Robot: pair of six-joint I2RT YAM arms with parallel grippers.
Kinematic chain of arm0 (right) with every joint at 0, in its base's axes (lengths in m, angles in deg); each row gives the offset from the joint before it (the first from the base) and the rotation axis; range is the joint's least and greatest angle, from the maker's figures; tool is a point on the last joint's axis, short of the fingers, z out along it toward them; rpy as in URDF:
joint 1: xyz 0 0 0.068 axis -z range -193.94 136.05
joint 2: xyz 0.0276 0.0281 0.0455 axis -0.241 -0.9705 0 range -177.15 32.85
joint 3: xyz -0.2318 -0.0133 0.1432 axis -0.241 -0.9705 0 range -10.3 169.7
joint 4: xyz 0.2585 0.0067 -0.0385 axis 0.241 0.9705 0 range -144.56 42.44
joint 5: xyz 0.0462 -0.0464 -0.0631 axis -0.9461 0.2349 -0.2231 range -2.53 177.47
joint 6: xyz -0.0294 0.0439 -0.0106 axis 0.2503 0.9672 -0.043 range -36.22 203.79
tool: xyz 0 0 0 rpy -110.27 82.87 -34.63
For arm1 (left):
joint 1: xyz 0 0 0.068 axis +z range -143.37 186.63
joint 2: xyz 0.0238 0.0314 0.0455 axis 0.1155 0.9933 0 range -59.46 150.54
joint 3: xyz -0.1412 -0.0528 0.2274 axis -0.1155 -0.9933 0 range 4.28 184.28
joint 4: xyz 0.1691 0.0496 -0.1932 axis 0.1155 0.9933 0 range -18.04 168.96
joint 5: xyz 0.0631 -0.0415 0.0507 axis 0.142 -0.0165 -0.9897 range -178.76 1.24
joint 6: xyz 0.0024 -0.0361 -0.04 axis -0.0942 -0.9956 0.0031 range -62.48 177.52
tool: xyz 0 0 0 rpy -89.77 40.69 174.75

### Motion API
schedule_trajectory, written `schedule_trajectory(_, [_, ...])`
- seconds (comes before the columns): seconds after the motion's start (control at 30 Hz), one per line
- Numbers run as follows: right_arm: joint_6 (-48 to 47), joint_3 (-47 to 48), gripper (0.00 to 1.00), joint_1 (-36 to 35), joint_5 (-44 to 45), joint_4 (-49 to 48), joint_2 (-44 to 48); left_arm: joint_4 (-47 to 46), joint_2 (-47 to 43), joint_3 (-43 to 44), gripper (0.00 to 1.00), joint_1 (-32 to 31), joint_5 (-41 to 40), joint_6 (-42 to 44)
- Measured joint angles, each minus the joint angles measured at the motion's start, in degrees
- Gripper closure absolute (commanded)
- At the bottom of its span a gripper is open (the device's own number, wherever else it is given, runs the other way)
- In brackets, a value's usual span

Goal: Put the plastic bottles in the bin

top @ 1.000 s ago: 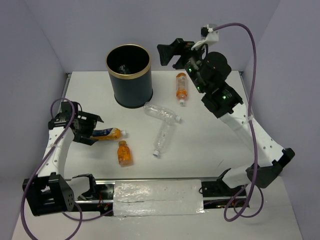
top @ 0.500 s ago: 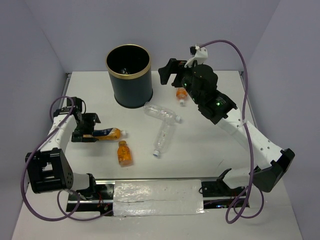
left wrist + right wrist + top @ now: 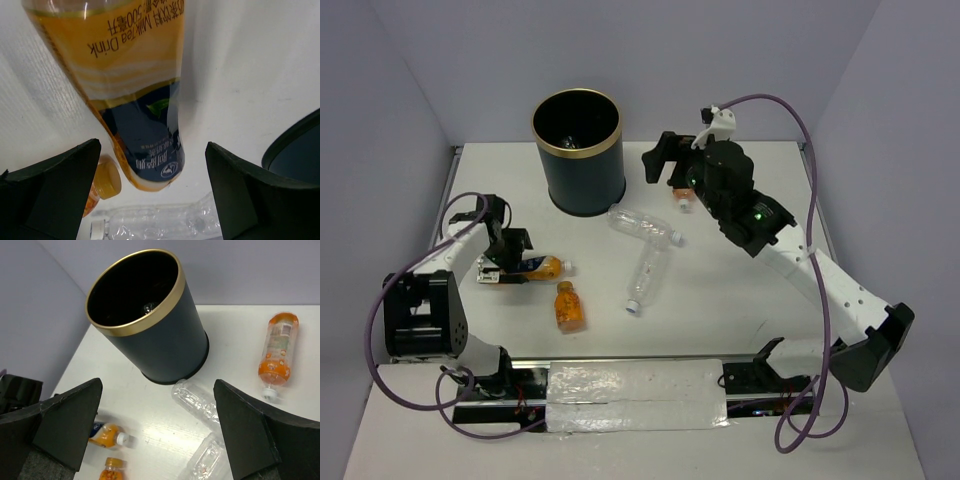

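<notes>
top view: bin (image 3: 582,190) upright at far side of table (image 3: 740,290). left gripper (image 3: 500,270) low over milk tea bottle (image 3: 535,267) lying on its side, lined up for pickup. right gripper (image 3: 658,165) high beside bin, above orange bottle (image 3: 682,196).

left wrist: jaws spread wide, milk tea bottle between them, not touching; straddling so closing would likely catch body.

right wrist: jaws open, nothing held. clear bottles (image 3: 197,397) and small orange bottle (image 3: 111,471) loose near bin, waiting.
</notes>
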Motion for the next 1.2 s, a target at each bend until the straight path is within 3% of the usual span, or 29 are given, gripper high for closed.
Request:
schedule_trajectory(0.17, [0.28, -2.19, 0.0, 0.0, 0.48, 0.98, 2.58, -2.38, 2.78, -1.64, 0.05, -0.35, -0.33, -1.68])
schedule_trajectory(0.4, [1.53, -3.28, 0.0, 0.0, 4.79, 3.02, 3.45, -3.08, 3.61, -3.19, 0.48, -0.35, -2.71, -5.05])
schedule_trajectory(0.47, [1.66, -3.34, 0.0, 0.0, 5.31, 3.43, 3.45, -2.84, 3.58, -2.8, 0.51, -0.35, -3.63, -5.55])
schedule_trajectory(0.5, [1.68, -3.37, 0.0, 0.0, 5.73, 3.58, 3.45, -2.6, 3.61, -2.38, 0.6, -0.35, -4.2, -5.7])
schedule_trajectory(0.63, [1.86, -3.37, 0.0, -0.02, 6.29, 3.89, 3.48, -0.5, 4.17, 1.73, 0.66, -0.35, -7.61, -5.6])
schedule_trajectory(0.77, [1.84, -3.58, 0.0, -0.02, 6.99, 4.22, 3.85, 3.21, 5.27, 12.11, 0.67, -0.26, -11.96, -3.19])
schedule_trajectory(0.87, [1.84, -5.38, 0.0, 0.0, 7.78, 4.37, 5.86, 4.92, 5.38, 24.46, 0.66, -0.22, -16.7, 2.36])
schedule_trajectory(1.0, [1.9, -8.44, 0.0, 0.0, 9.01, 4.81, 10.25, 0.79, 3.96, 38.97, 0.65, -0.22, -21.92, 16.13])
schedule_trajectory(1.2, [2.95, -12.5, 0.0, 0.04, 10.93, 6.01, 17.22, -14.43, -3.13, 45.66, 0.61, -0.42, -16.33, 42.6])
